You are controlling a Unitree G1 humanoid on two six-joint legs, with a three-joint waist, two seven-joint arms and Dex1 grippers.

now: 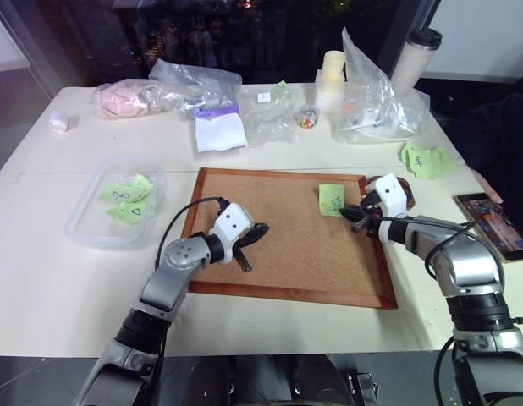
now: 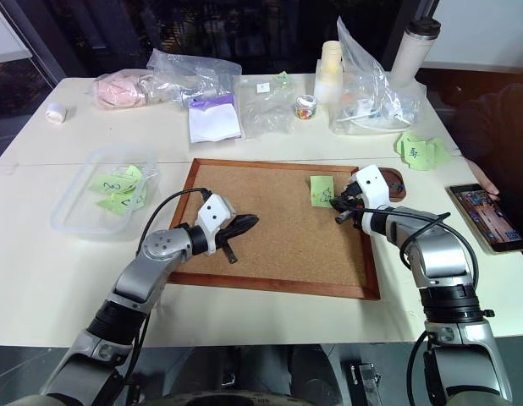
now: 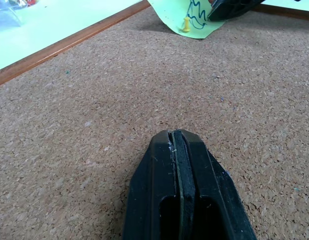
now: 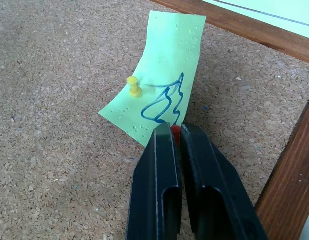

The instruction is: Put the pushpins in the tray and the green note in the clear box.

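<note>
Nearest, the left pincer (image 1: 247,245) rests over the middle of the cork board (image 1: 278,279), its two black fingers pressed together on nothing. Beyond it, at the board's far right corner, the right pincer (image 4: 175,131) is clamped at the lower edge of the green note (image 4: 162,75), with a red speck between its tips. That speck looks like a red pushpin (image 4: 176,130), though too little shows to be sure.

A yellow pushpin (image 4: 134,86) stands in the note, apparently still pinning it to the cork. For this step, a pull straight away from the board should free the red pin without tearing or creasing the paper. It then goes to the dark tray (image 2: 395,179) just behind that hand.

The clear box (image 1: 84,222) sits on the desk (image 1: 41,288) to the left, already holding other green notes.

The marking on the pinned note is a blue scribble, rather like a tree.
</note>
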